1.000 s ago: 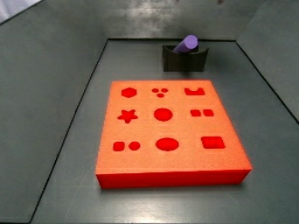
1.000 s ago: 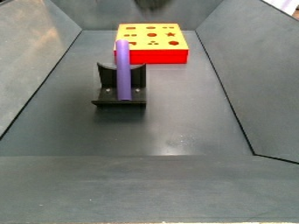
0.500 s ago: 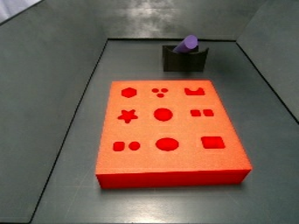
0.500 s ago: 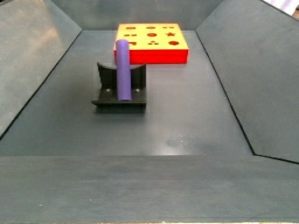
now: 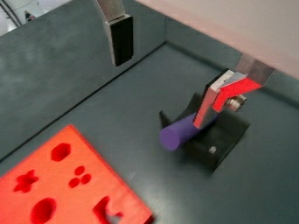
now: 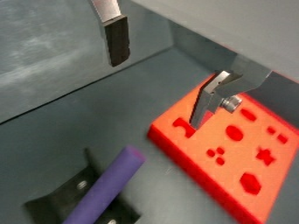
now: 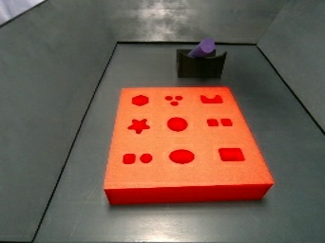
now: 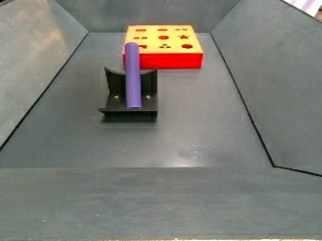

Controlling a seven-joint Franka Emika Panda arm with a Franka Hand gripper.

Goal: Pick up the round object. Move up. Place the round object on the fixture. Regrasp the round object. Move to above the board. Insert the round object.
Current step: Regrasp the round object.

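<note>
Round object: the purple peg [image 8: 131, 73] leaned in the fixture, resting in its notch, with one round end facing the board; in a side view [image 7: 203, 46] only that end showed above the block. In both wrist views [image 5: 177, 134] [image 6: 108, 185] the peg was free of the fingers and nothing was between them.

Fixture: the dark block [image 8: 130, 98] stood on the grey floor, near one short edge of the board but apart from it. In a side view [image 7: 202, 64] it sat beyond the far edge of the board, close to the back wall.

Board: the orange-red slab [image 7: 181, 144] lay flat on the floor, its darker cut-outs (hexagon, star, circles, squares) all unfilled. In a side view [image 8: 164, 46] it lay behind the fixture.

Gripper: the gripper [image 5: 170, 68] showed only in the wrist views [image 6: 162, 73]; it did not appear in either side view. It was above the floor, over the area of the fixture and the near end of the board.

Jaw state: the two silver fingers [image 5: 121, 38] [image 6: 114, 39] were spread wide apart, holding nothing; the peg lay below them, untouched.

Floor: the dark grey surface [image 8: 189, 141] with sloped walls carried the fixture and board.
</note>
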